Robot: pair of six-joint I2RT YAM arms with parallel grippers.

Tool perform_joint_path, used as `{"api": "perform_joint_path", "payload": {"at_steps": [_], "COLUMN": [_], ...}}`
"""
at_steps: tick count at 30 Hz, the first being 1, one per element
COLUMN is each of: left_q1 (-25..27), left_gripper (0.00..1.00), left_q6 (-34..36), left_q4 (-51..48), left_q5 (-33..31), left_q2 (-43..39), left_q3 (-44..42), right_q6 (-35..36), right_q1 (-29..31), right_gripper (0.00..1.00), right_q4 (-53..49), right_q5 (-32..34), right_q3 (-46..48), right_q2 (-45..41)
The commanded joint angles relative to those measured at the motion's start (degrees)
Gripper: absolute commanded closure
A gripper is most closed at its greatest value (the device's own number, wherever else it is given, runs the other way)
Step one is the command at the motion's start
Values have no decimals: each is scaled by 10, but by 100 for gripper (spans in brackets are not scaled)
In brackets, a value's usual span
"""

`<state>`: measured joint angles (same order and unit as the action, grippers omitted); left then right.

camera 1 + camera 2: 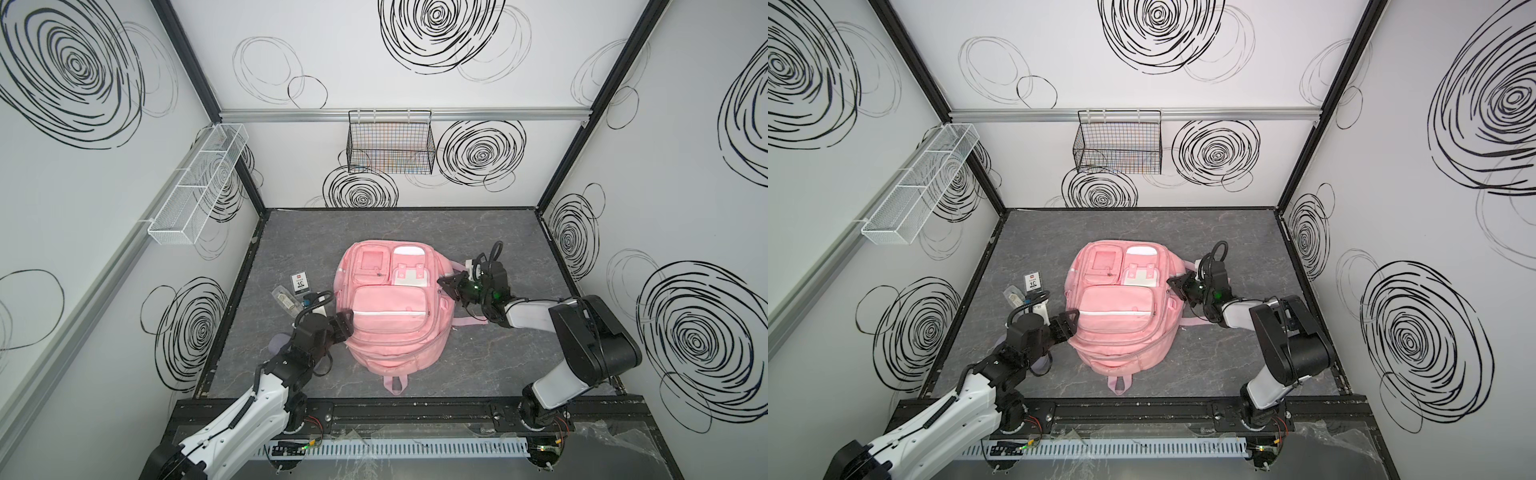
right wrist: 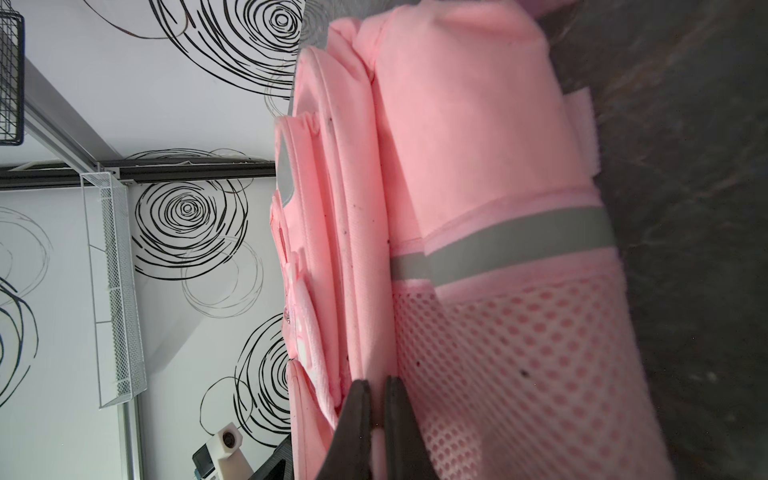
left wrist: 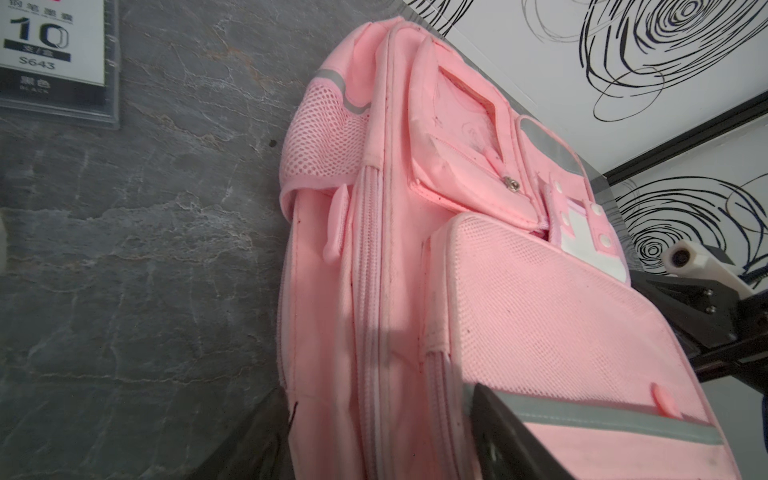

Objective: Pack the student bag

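Note:
The pink student bag lies flat, front pockets up, in the middle of the grey table. My left gripper is at its left side. In the left wrist view this gripper stands open, its fingers either side of the bag's zippered side wall. My right gripper is at the bag's right side, level with the white flap pocket. In the right wrist view it is shut on a thin pale pink strip at the bag's side seam, beside the mesh pocket.
A small box marked 10 and a clear case lie left of the bag, behind my left arm. A pink strap trails under my right arm. A black wire basket hangs on the back wall, a white one on the left wall.

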<state>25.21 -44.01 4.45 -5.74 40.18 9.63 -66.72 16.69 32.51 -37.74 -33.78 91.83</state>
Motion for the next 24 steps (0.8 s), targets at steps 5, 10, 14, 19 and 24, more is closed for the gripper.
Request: {"api": "perform_joint_path", "payload": {"at_steps": [5,10,14,19,24], "left_q1": [-4,-4,0,13,35], "left_gripper": [28,27,28,29,38], "left_q6": [4,-27,-73,-106,-140], "left_q4": [15,21,31,36,46], "left_q5": [-9,-4,-17,-18,-18], "left_q2": [17,38,30,24,20], "left_q3": [13,21,-5,-27,-40], "right_q6": [207,297,359,422,443], "right_q1": [7,14,23,52,78], "right_gripper": [100,100,100,100,100], "right_q4": [-171,-204,-195,-187,-136], "right_q5": [23,49,64,64,50], "right_q3": [-93,-114,-117,-110,-67], "right_q2": [-2,-25,-47,-66,-109]}}
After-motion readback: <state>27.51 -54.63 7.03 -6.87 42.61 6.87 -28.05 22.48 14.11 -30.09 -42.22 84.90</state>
